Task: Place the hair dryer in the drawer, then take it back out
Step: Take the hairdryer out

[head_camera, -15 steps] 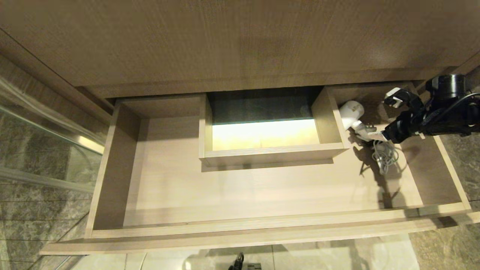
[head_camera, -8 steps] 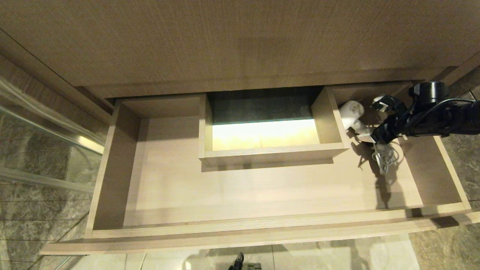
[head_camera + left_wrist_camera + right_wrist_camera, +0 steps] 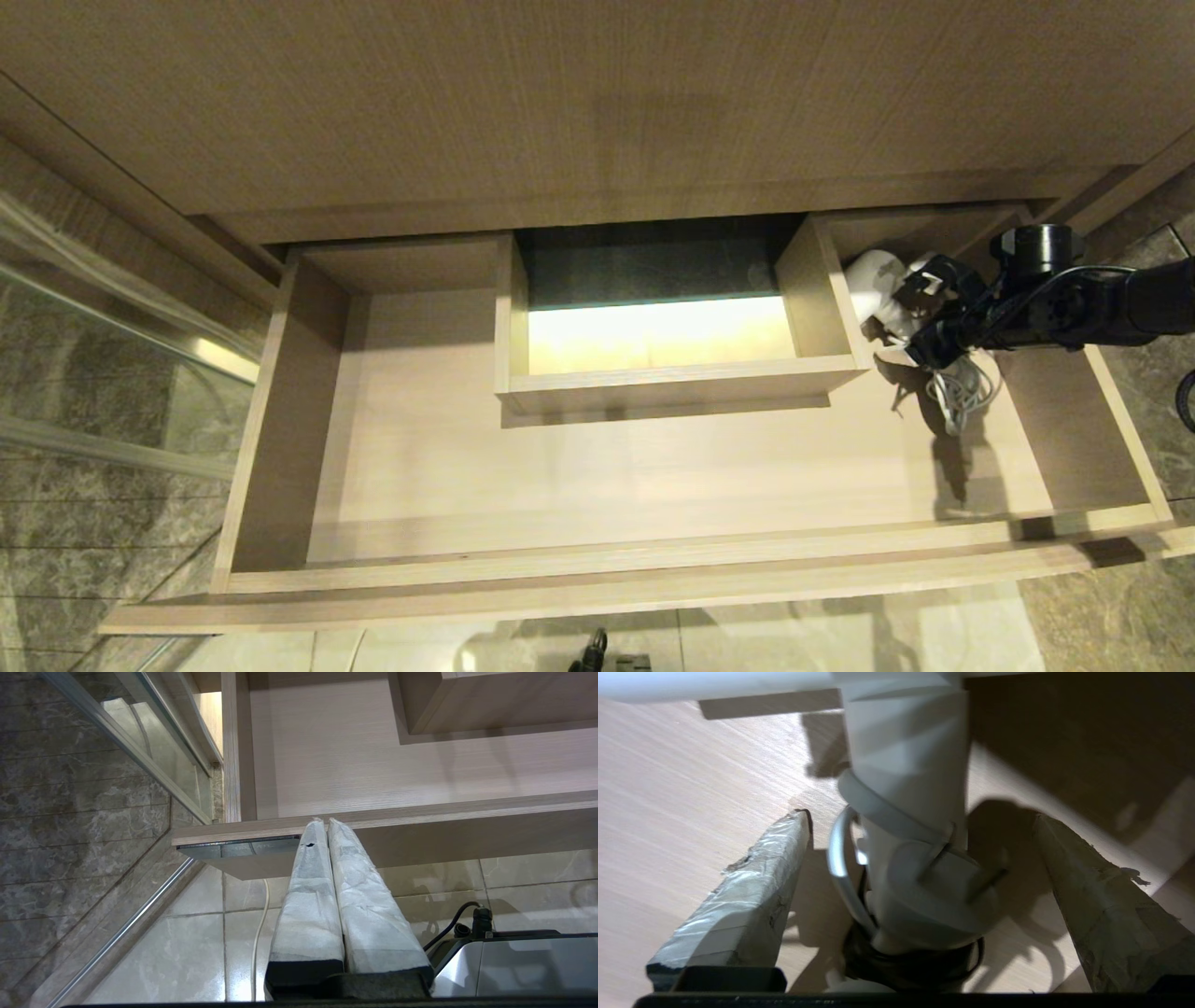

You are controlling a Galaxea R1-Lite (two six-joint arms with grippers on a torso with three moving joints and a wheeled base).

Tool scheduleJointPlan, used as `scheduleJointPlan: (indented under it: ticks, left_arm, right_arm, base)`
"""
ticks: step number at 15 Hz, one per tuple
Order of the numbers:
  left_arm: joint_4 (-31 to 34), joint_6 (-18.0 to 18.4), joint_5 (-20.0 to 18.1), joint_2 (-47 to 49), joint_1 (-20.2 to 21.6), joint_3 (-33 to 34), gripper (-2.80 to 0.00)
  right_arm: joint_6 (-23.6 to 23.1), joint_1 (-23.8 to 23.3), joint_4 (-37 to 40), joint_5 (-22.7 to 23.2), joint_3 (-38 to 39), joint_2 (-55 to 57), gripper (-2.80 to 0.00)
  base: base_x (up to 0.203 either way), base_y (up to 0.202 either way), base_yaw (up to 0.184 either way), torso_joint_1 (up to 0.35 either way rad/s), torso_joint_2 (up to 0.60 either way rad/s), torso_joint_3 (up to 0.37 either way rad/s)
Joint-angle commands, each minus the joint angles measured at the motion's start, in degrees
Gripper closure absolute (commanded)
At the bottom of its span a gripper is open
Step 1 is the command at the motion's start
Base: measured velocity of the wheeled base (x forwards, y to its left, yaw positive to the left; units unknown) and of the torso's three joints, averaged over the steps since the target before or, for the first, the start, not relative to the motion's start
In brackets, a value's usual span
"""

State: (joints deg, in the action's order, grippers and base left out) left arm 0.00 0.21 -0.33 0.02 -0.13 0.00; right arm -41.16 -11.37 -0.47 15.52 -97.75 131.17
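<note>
Right gripper [image 3: 920,821] inside drawer [image 3: 653,579], right rear corner; fingers [image 3: 752,896] spread wide either side of hair dryer [image 3: 878,285] handle, not clamped on it
Hair dryer lying on drawer floor, barrel against central cut-out box [image 3: 672,383], coiled cord [image 3: 962,392] beside
Left gripper [image 3: 325,821] parked below drawer front, fingers pressed together
</note>
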Motion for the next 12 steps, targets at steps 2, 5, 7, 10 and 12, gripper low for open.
scheduleJointPlan:
  ticks: [2,5,7,10,12]
  left_arm:
    - [0.0,0.0,0.0,0.0,0.0,0.1,0.0]
    - [0.0,0.1,0.0,0.0,0.0,0.1,0.0]
    - [0.0,0.0,0.0,0.0,0.0,0.0,0.0]
    - [0.0,0.1,0.0,0.0,0.0,0.0,0.0]
    - [0.0,0.0,0.0,0.0,0.0,0.0,0.0]
  right_arm:
    - [-0.3,0.1,-0.2,0.1,-0.4,1.3,0.0]
    - [-0.2,0.1,0.4,0.0,-1.1,1.2,0.0]
    - [-0.2,0.1,1.2,0.0,-0.5,0.0,0.0]
    - [-0.2,0.1,4.3,0.0,-0.2,-3.7,0.0]
    - [-0.2,-0.1,6.0,0.0,0.9,-7.1,0.0]
  base:
    - [0.0,0.0,0.0,0.0,0.0,0.0]
    - [0.0,0.0,0.0,0.0,0.0,0.0]
    - [0.0,0.0,0.0,0.0,0.0,0.0]
    - [0.0,0.0,0.0,0.0,0.0,0.0]
    - [0.0,0.0,0.0,0.0,0.0,0.0]
